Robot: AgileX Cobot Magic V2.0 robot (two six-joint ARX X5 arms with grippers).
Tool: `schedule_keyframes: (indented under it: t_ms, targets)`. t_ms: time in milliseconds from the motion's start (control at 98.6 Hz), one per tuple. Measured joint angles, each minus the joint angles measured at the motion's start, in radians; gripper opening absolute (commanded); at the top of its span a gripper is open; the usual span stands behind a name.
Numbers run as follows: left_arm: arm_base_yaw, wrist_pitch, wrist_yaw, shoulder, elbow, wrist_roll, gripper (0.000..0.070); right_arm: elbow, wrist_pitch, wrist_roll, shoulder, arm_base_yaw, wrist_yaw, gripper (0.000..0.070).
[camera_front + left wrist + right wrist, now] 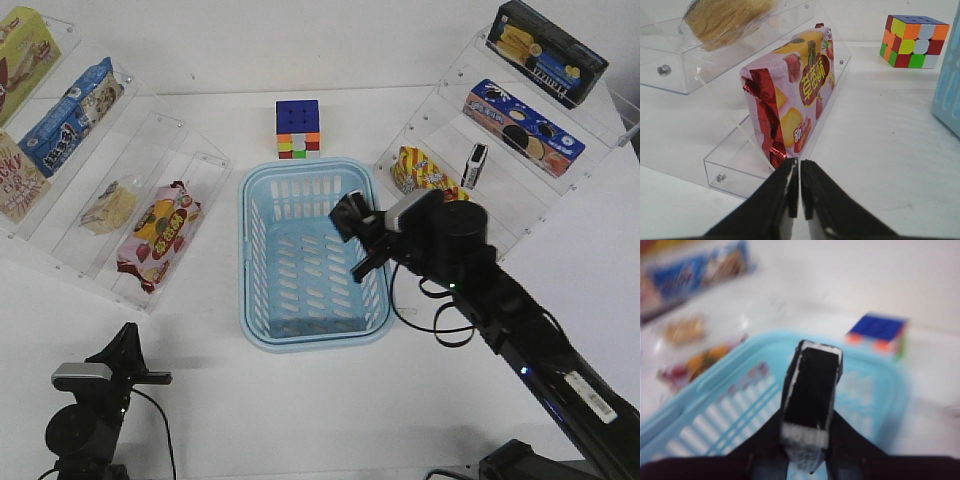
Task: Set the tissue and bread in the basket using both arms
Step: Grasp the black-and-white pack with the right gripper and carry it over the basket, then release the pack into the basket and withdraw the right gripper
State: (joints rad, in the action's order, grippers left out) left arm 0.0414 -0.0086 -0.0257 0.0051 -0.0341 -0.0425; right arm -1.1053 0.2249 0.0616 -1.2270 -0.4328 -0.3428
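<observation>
The light blue basket stands in the middle of the table. My right gripper is shut on a black tissue pack and holds it above the basket's right half; the right wrist view shows the pack between the fingers over the basket. A second tissue pack stands on the right shelf. The bread lies in the left clear rack, also in the left wrist view. My left gripper is shut and empty, low at the front left, its tips near the rack.
A pink-red fruit packet lies beside the bread, close before the left gripper. A colour cube sits behind the basket. Clear racks on both sides hold snack boxes; a yellow-red packet lies on the right rack.
</observation>
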Motion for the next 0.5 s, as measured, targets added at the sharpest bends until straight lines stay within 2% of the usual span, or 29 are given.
schedule_keyframes:
  t_ms: [51, 91, 314, 375, 466, 497]
  targets:
    - [0.000, 0.000, 0.000, 0.000, 0.000, 0.000, 0.0001, 0.000, -0.003, -0.014, -0.034, -0.034, -0.002, 0.0310]
    - [0.000, 0.000, 0.000, 0.000, 0.000, 0.000, 0.0001, 0.000, -0.008, -0.019, -0.058, -0.052, 0.000, 0.0348]
    - [0.000, 0.000, 0.000, 0.000, 0.000, 0.000, 0.0001, 0.003, -0.052, -0.029, -0.087, -0.068, 0.019, 0.0344]
    - [0.000, 0.000, 0.000, 0.000, 0.000, 0.002, 0.0001, 0.003, -0.056, -0.028, -0.060, -0.056, 0.061, 0.0280]
    - [0.000, 0.000, 0.000, 0.000, 0.000, 0.037, 0.0001, 0.003, -0.056, -0.021, 0.006, -0.021, 0.142, 0.0009]
    - [0.000, 0.000, 0.000, 0.000, 0.000, 0.056, 0.0001, 0.003, -0.051, -0.018, 0.032, -0.003, 0.167, 0.0000]
